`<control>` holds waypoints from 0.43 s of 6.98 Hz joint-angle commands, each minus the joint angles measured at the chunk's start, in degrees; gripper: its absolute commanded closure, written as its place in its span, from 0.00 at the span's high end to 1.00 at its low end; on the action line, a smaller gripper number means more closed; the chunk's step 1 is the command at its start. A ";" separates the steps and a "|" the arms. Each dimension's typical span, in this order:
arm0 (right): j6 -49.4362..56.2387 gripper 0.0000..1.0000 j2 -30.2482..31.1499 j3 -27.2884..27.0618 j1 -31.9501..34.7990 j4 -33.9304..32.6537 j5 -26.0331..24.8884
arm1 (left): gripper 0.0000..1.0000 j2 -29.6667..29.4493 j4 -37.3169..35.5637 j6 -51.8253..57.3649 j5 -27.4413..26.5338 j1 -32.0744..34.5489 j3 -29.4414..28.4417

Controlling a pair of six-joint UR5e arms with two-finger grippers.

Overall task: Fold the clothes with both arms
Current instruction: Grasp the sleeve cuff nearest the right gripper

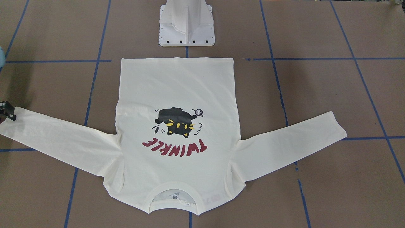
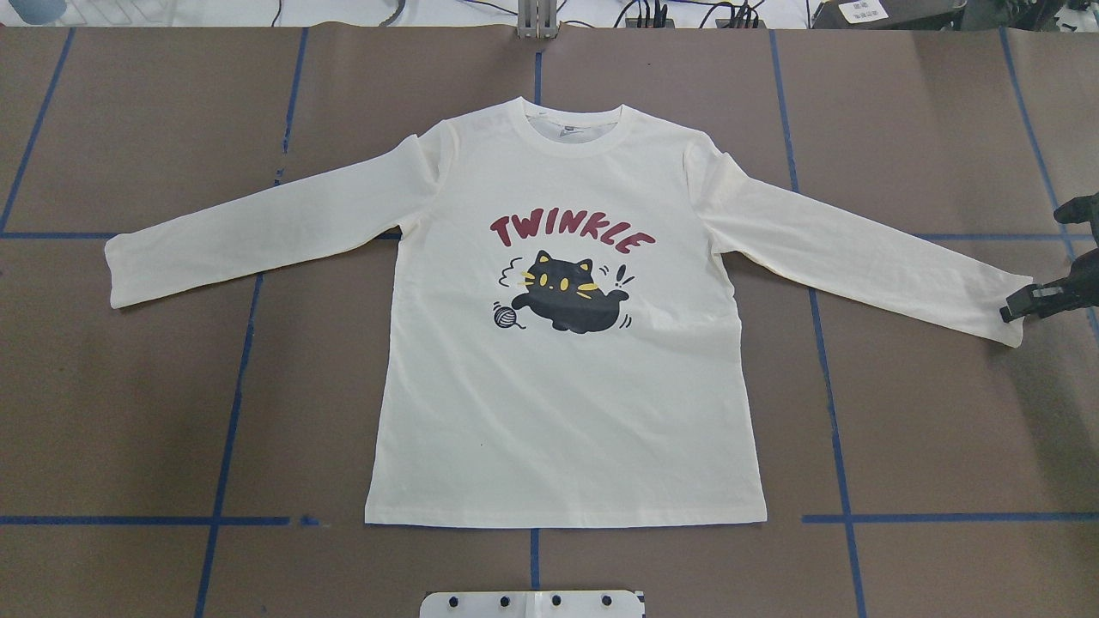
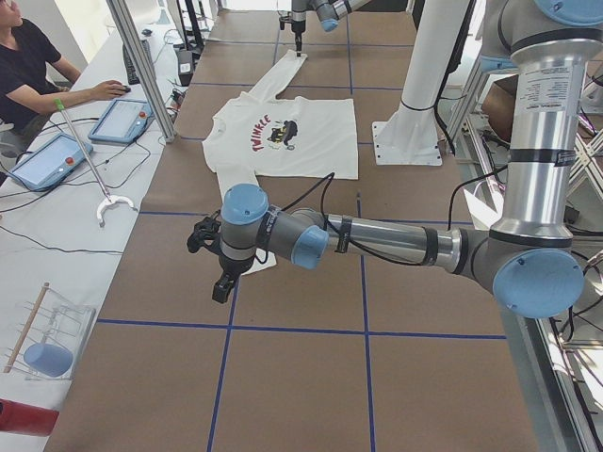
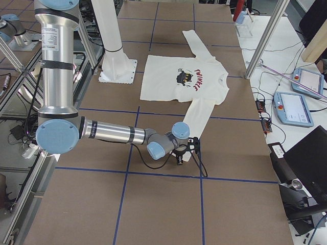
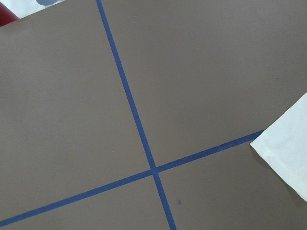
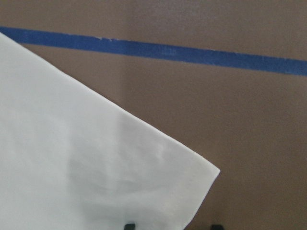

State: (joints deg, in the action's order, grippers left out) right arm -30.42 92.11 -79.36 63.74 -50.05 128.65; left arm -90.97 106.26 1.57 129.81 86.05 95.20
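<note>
**Right gripper at a cuff, first fold not yet begun**

The cream-white long-sleeved T-shirt [image 2: 567, 412] lies flat, print up, mid-frame in the overhead view on the brown, blue-taped table [image 2: 129, 412]. At that view's right edge, the black two-finger right gripper [image 2: 1013, 309] sits at the sleeve cuff [image 2: 1000, 300], fingers apart. The left gripper [image 3: 220, 285] hovers above bare table, away from the shirt; its jaws stand open. Next move, likely: pinch the cuff with the right gripper alone and shift it slightly outward.

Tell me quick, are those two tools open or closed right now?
Left tool: open.
Right tool: open, at a sleeve cuff of the T-shirt.
</note>
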 commanded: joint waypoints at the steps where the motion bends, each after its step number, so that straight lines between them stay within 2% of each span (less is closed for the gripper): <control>1: 0.09 0.00 -0.79 -0.88 0.15 0.04 0.46 | 1.00 0.00 0.09 0.01 0.00 0.00 -0.10; 3: -0.17 0.00 -1.40 -1.41 0.24 0.56 0.29 | 1.00 0.00 0.44 -0.08 0.00 0.00 -0.28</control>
State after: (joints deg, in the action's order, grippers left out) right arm -30.37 91.03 -80.26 63.93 -49.82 129.03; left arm -90.97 106.54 1.57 129.81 86.05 95.06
